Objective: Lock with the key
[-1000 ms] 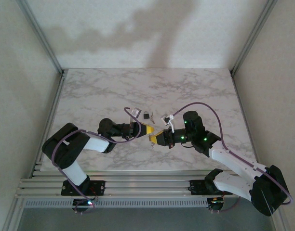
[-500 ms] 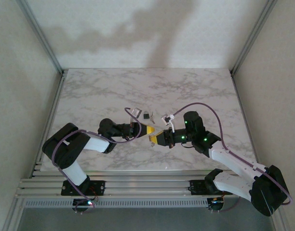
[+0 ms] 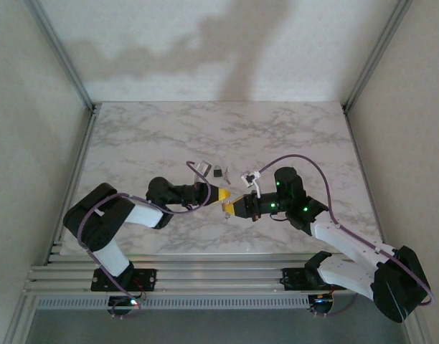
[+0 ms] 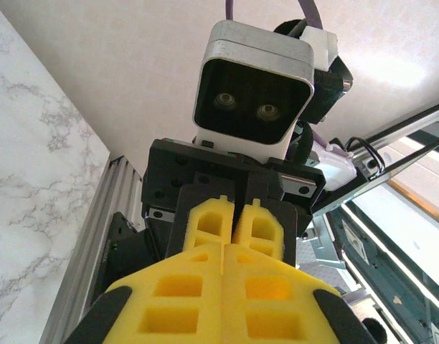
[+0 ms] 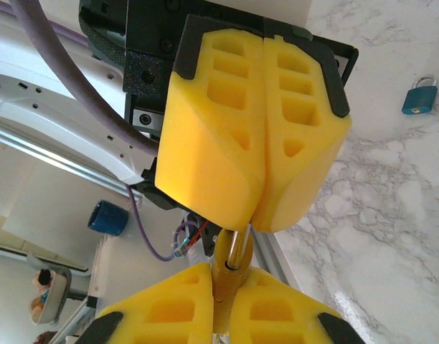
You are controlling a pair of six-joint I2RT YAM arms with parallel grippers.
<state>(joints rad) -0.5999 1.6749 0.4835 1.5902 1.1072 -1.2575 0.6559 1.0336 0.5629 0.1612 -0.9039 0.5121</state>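
- White-and-grey marble-patterned tabletop (image 3: 169, 136): smooth, faintly glossy.
- Blocky yellow finger pads (image 5: 212, 136): matt, foam-like.
- Brass-coloured padlock (image 5: 227, 272): shiny metal.
- Small blue padlock (image 5: 419, 97): smooth body, bright metal shackle.
- Silver frame rails (image 3: 205, 276): ribbed, brushed metal.

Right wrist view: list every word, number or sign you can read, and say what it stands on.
No text can be read.
Blue padlock: too small to show any marking.
Brass piece: no marking visible.
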